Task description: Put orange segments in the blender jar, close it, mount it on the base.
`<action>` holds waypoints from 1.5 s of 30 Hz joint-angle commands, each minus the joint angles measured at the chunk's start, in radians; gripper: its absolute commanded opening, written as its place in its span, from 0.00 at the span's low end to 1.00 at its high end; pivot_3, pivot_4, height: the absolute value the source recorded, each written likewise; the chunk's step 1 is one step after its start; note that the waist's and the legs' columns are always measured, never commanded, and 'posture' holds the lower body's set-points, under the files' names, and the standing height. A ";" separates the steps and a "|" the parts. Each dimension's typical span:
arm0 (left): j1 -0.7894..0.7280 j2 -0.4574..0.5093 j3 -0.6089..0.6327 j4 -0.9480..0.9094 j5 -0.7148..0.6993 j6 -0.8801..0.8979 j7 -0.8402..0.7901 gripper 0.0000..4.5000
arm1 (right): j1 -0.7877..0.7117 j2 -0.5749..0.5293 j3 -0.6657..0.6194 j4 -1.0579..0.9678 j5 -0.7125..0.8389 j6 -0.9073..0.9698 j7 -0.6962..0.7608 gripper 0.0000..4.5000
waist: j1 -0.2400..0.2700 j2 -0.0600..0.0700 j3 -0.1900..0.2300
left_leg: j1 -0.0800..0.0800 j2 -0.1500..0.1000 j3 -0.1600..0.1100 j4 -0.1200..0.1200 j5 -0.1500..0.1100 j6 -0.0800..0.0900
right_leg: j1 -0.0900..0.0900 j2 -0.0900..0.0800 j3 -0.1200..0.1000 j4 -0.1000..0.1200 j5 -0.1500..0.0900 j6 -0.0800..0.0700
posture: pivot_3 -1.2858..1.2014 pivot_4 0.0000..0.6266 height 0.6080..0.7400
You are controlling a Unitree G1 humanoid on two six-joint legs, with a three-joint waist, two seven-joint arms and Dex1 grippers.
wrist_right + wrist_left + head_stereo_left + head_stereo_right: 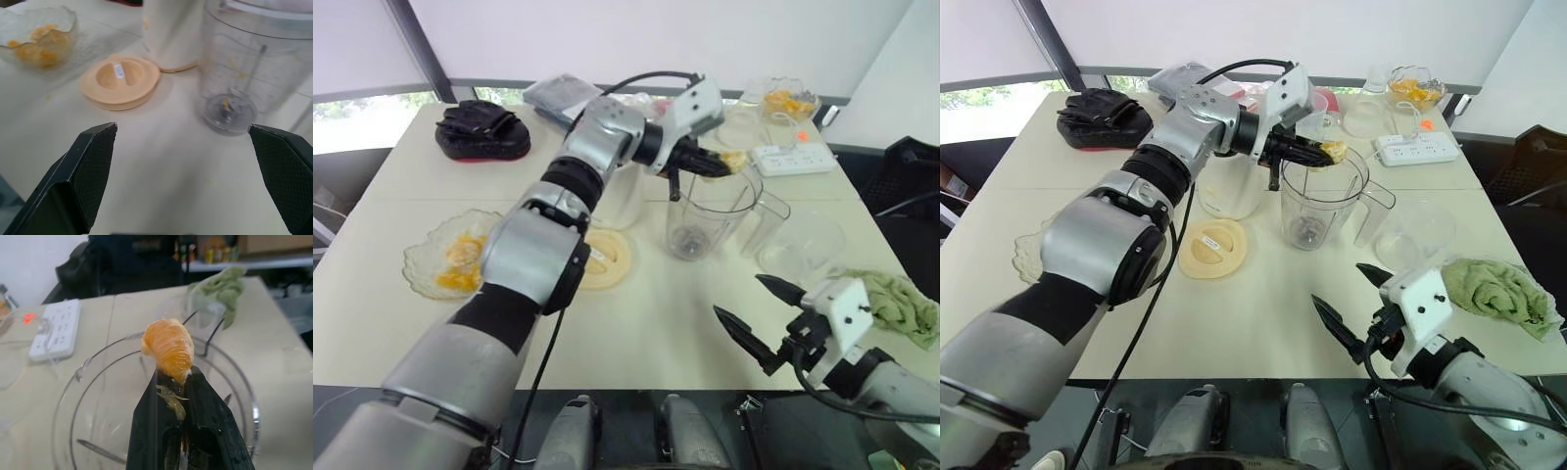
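Orange segment [168, 350] sits pinched at the very tips of my left pincer [720, 165], whose fingers are closed down tight on it, right over the open mouth of the blender jar [1332, 211]. Beneath the pincer the jar looks almost empty, with only scraps by the blade, so I judge loading has barely begun. The lid [1213, 247] lies on the table below and to the pincer's left, beside the white base [1229, 191]; capping and mounting are not yet done. My right pincer [1339, 284] hangs wide open and empty.
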 commanded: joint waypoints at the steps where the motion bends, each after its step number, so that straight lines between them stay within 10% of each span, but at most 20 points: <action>1: -0.011 -0.012 0.005 -0.001 0.032 -0.031 0.041 0.01 | 0.034 -0.043 0.015 -0.032 0.033 -0.102 -0.070 1.00 | -0.001 0.000 0.000 | 0.000 0.000 0.000 0.000 0.000 0.000 | 0.000 0.000 0.000 0.000 0.000 0.000 | 0.52 0.24 1.00; 11: 0.002 -0.029 0.062 0.003 0.026 -0.022 0.096 0.99 | 0.123 -0.168 0.057 -0.032 0.077 -0.232 -0.203 1.00 | 0.001 0.000 0.000 | 0.000 0.000 0.000 0.000 0.000 0.000 | 0.001 0.001 0.000 0.000 0.000 0.000 | 0.52 0.24 1.00; 29: 0.091 0.062 0.248 -0.120 -0.167 0.089 -0.201 0.99 | 0.317 -0.008 -0.043 -0.031 -0.031 -0.273 -0.252 1.00 | -0.001 0.002 -0.001 | 0.001 0.000 0.001 0.000 0.000 0.000 | 0.001 0.002 0.000 0.000 0.000 0.000 | 0.52 0.24 1.00; 45: 0.820 0.256 0.011 -1.035 -0.209 0.364 -0.249 0.99 | -0.015 0.319 0.079 0.262 -0.390 -0.255 -0.398 1.00 | 0.011 -0.007 -0.005 | 0.004 0.003 -0.004 -0.003 0.004 -0.007 | 0.004 0.002 0.001 -0.002 0.000 -0.001 | 0.52 0.24 1.00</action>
